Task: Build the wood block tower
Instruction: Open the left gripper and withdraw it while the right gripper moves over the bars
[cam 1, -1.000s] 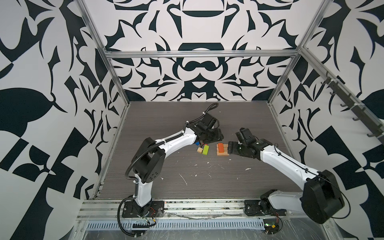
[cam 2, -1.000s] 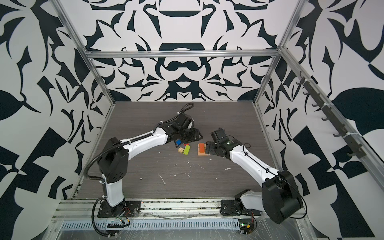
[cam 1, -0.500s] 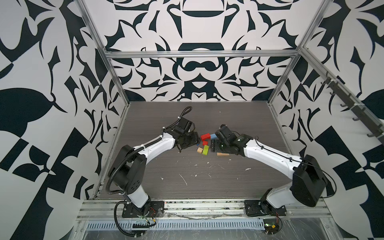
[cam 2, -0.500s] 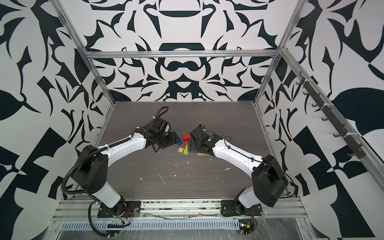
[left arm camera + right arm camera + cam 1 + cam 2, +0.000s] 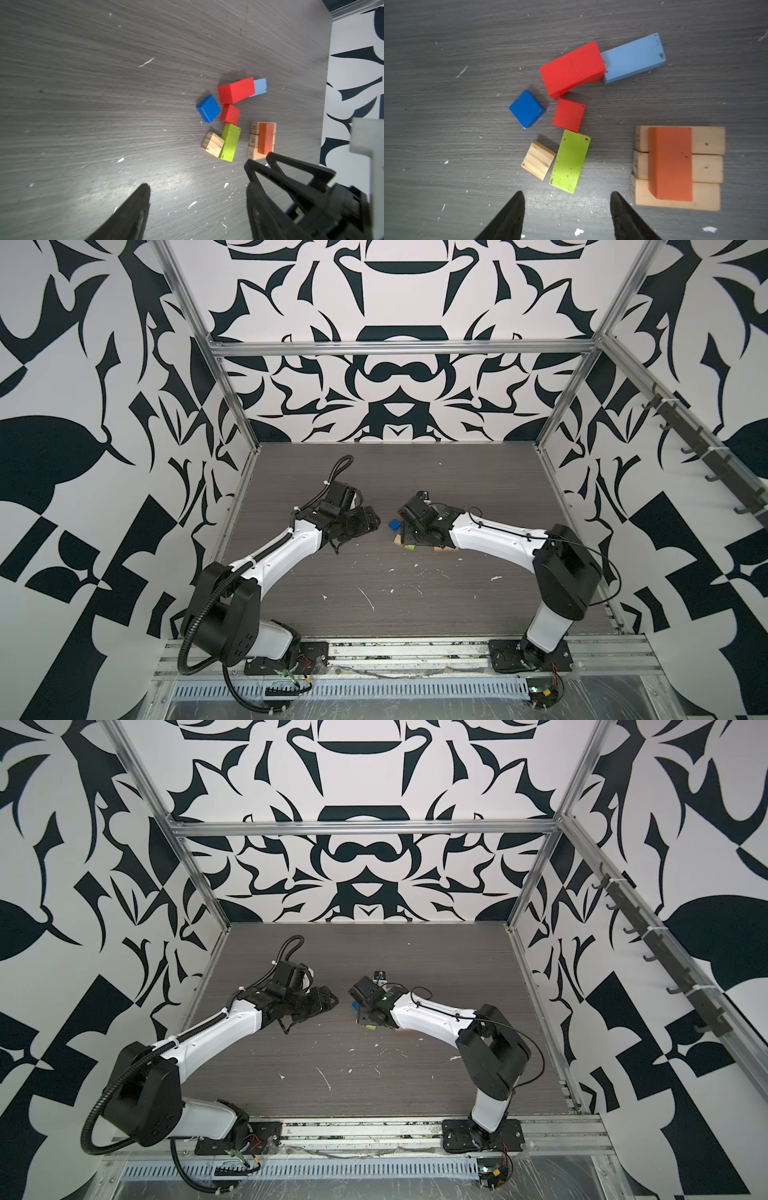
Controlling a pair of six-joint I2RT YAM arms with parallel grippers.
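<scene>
The wood block tower stands as three tan bars (image 5: 708, 143) side by side with an orange bar (image 5: 670, 164) laid across them. Loose beside it lie a lime green bar (image 5: 570, 162), tan cube (image 5: 538, 160), red cube (image 5: 568, 115), dark blue cube (image 5: 527, 108), red bar (image 5: 572, 68) and light blue bar (image 5: 633, 57). My right gripper (image 5: 566, 192) hovers open over these blocks, hiding most of them in both top views; only the blue cube (image 5: 394, 525), part of the tan cube and a lime green bar end (image 5: 410, 547) peek out. My left gripper (image 5: 197, 185) is open, empty, left of the pile (image 5: 376, 526).
White flecks and scratches dot the grey wood-grain table (image 5: 374, 593). Patterned walls with metal frame posts (image 5: 552, 423) close in the table on three sides. Both arm bases sit at the front rail (image 5: 415, 645).
The right gripper has swung left from the tan stack to above the loose blocks, its jaws narrowing. The left gripper has drawn back left off the pile, its jaws widening.
</scene>
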